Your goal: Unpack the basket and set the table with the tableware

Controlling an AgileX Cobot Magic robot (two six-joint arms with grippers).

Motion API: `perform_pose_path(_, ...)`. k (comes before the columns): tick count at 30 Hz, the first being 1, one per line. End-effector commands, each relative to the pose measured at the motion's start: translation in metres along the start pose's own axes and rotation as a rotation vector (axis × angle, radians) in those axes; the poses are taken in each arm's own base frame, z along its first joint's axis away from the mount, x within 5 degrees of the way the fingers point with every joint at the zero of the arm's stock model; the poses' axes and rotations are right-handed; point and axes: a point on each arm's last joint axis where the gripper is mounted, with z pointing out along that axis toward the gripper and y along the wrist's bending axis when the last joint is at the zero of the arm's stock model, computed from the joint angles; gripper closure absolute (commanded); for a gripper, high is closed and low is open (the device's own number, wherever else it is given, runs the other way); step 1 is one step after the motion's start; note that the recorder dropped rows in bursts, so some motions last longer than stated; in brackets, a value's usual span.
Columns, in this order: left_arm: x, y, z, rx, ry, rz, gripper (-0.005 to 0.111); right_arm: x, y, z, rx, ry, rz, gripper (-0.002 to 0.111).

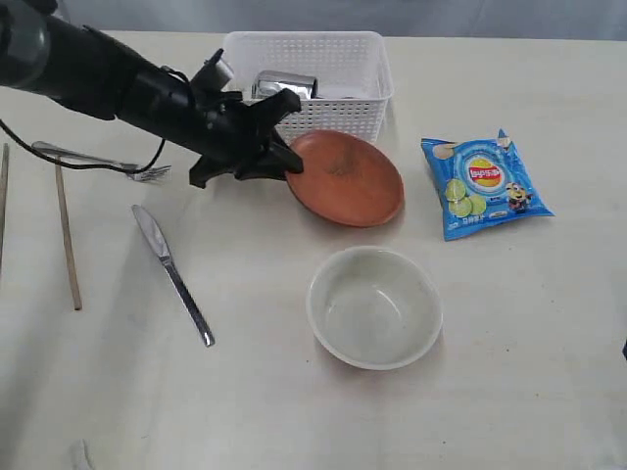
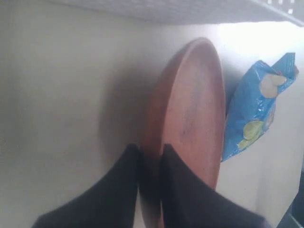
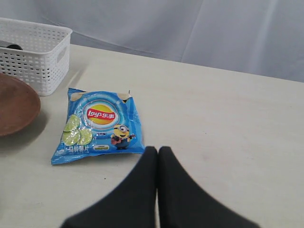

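On the large pale cream tabletop (image 1: 509,411) stands the round pale greenish-white bowl (image 1: 373,307), upright and empty. The steel table knife (image 1: 172,275) lies flat well off to its left, wider end pointing away. Further left, 2 thin wooden chopsticks (image 1: 67,235) lie roughly parallel and apart from each other, 1 of them cut by the picture's edge. Beyond the bowl, and apart from it, is the round brown plate (image 1: 348,178). The left gripper (image 2: 151,153) is clamped on its left rim, 1 black finger (image 2: 114,194) on each face of the edge, and the dark arm reaches in from the upper left. The plate is raised off the table at the held side. Right of the plate, apart from it, lies the blue crinkled chip bag (image 1: 485,186), flat with its printed face up. The right gripper (image 3: 157,153) hangs above bare table well to the right of that bag, its 2 black fingers pressed together with nothing between them. Left of the left gripper, partly behind the arm, lies the steel fork (image 1: 108,162), tines toward the plate. Farthest back is the white rectangular plastic basket (image 1: 333,117) with lattice sides, its near wall close behind the plate's far rim, and a shiny steel cup (image 1: 284,84) sits inside it.
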Motion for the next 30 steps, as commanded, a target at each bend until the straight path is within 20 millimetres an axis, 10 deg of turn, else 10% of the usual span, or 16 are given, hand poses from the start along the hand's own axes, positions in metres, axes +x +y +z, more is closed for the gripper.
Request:
perform_pose_path(1,-0.001,-0.007,0.008,-0.013,-0.038,-0.017,0.090,0.001,0.000,0.000,0.003,-0.003,-0.005,0.109)
perform_pose_path(5,-0.002,-0.005,0.003,-0.009,-0.011,0.006,0.060,0.001,0.000,0.000,0.003,-0.003,-0.005,0.109)
perform_pose_path(15,0.012,-0.076,-0.047,-0.122,-0.103,0.469,0.060,0.001,0.000,0.000,0.003,-0.003,-0.005,0.109)
perform_pose_path(23,0.022,-0.114,-0.131,-0.253,-0.330,0.705,0.105,0.001,0.000,0.000,0.003,-0.003,-0.005,0.109)
perform_pose_path(30,0.078,-0.127,-0.228,-0.200,-0.786,0.811,0.107,0.001,0.000,0.000,0.003,-0.003,-0.005,0.109)
